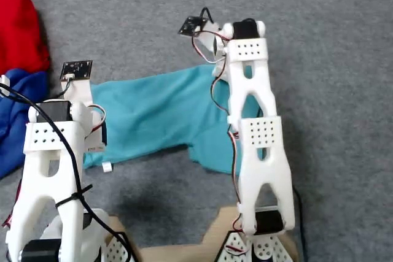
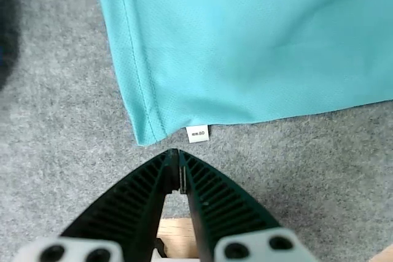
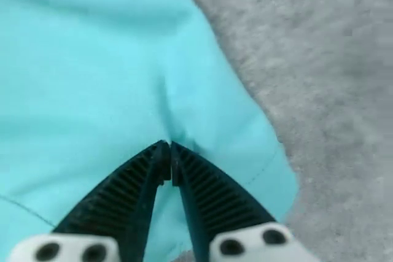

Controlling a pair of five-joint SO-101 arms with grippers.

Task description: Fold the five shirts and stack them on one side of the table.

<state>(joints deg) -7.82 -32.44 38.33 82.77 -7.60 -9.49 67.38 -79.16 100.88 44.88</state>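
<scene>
— Two sets of jaws, both pressed together. Right gripper [image 3: 167, 151]: nipping a small pucker of the teal shirt [image 3: 92, 59], going by the crease running off the tips. Left gripper [image 2: 178, 159]: closed on nothing, tips over bare grey table [image 2: 55, 170].

— And the cloth, from the left side?

— Just beyond the tips, not touching. Hem corner nearest, a white tag [image 2: 198, 133] poking out beside it.

— Step in hand?

— Probably a later fold of this shirt. Lying spread between the two arms, already doubled over lengthwise.

— Next move?

— For the left, likely opening, easing forward onto that hem corner and closing there; the right opening too. Thin edge, easy to miss.

— The rest?

— Red shirt [image 1: 18, 23] and blue shirt [image 1: 15, 121] heaped unfolded on the left arm's side of the table.
</scene>
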